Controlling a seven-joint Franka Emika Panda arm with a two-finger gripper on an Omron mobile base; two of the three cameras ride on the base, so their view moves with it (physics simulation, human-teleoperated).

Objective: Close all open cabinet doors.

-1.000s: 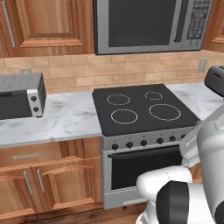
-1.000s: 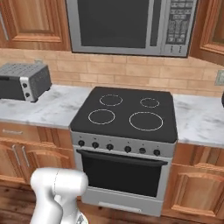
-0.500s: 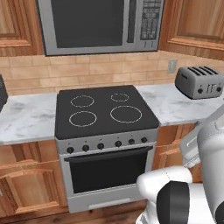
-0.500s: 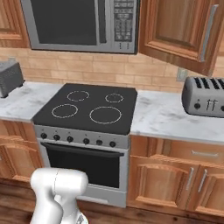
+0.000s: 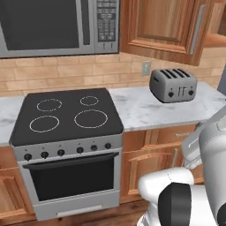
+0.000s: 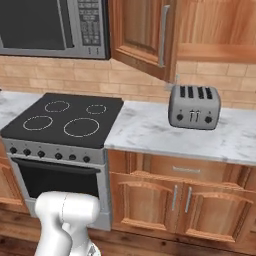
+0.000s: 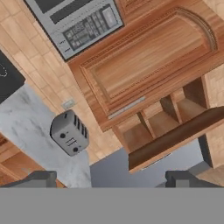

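Two reddish-brown wooden upper cabinet doors with silver bar handles are standing open above the white marble counter (image 6: 150, 131): I am seeing the near door (image 5: 170, 27) swung out beside the silver microwave (image 5: 57, 26), over the grey four-slot toaster (image 5: 172, 84), and a second door (image 7: 175, 139) edge-on across the open shelves in the hand view. The gripper (image 7: 113, 179) is pointing up at them, its dark fingertips (image 7: 37, 179) spread wide, holding nothing, well apart from either door.
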